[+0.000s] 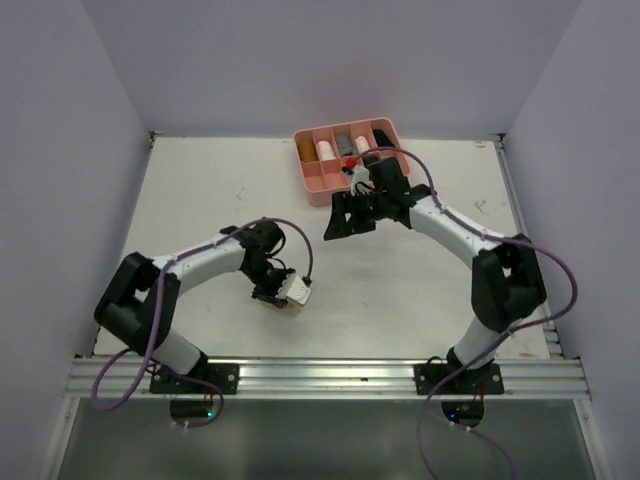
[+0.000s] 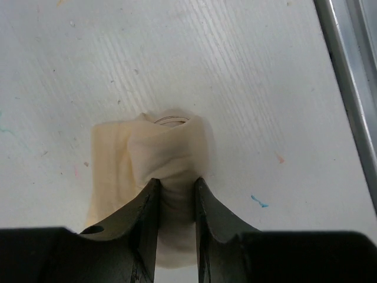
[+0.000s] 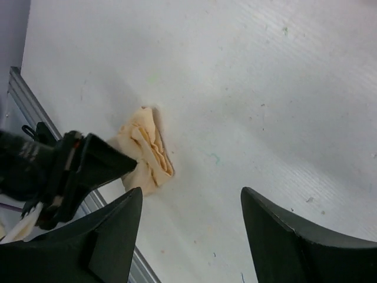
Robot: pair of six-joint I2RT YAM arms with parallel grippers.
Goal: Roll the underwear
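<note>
From the left wrist, the left gripper (image 2: 177, 187) is pinching the tan underwear (image 2: 159, 147). Its fingers are sitting narrowly apart on a bunched fold, and the rest of the cloth is lying on the table (image 2: 235, 71). From the right wrist, the right gripper (image 3: 191, 194) is hanging over the table with its fingers spread wide, gripping nothing. From above, it is hovering just beside the tray (image 1: 320, 185) at the far edge.

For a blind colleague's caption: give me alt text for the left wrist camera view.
The left gripper pinches the bunched pale tan underwear between its dark jaws, the cloth resting on a white table with small coloured marks. A metal rail runs along the right edge.
</note>
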